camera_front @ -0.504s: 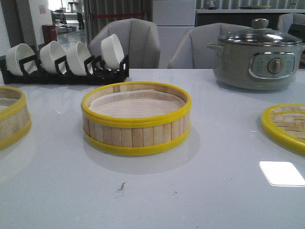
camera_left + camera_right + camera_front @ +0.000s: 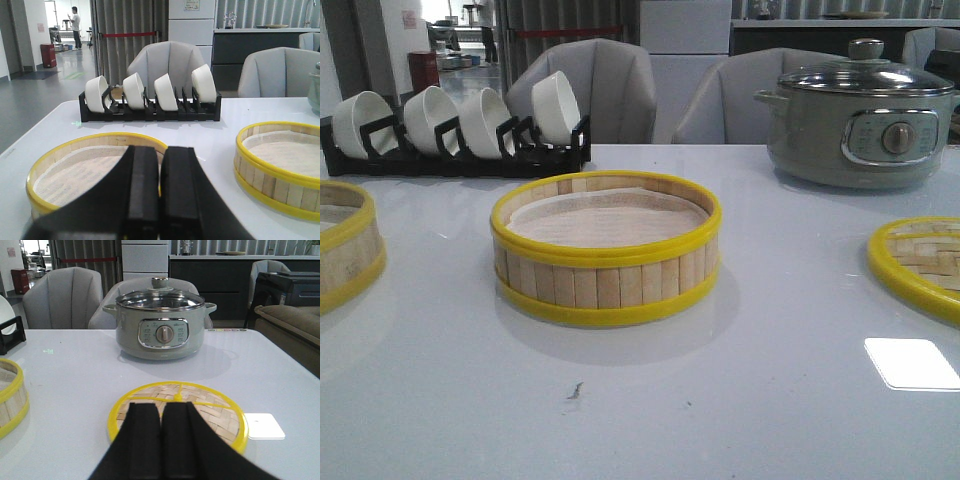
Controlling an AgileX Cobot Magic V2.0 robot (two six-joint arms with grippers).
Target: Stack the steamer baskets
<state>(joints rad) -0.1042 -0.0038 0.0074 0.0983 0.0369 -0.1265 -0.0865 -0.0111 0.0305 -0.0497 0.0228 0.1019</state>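
Tabletop, left basket [image 2: 342,245] edge-cropped

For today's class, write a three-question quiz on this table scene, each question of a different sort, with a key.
1. True or false: the two baskets, centre basket and left basket, are already stacked.
2. Multiple choice: what lies on the table just ahead of the right tool? A) the lid B) the pot C) the bowl rack
3. Fill in: the left tool is ____ (open or shut).

Key: 1 false, they stand apart on the table; 2 A; 3 shut, its fingers meet with nothing between them.
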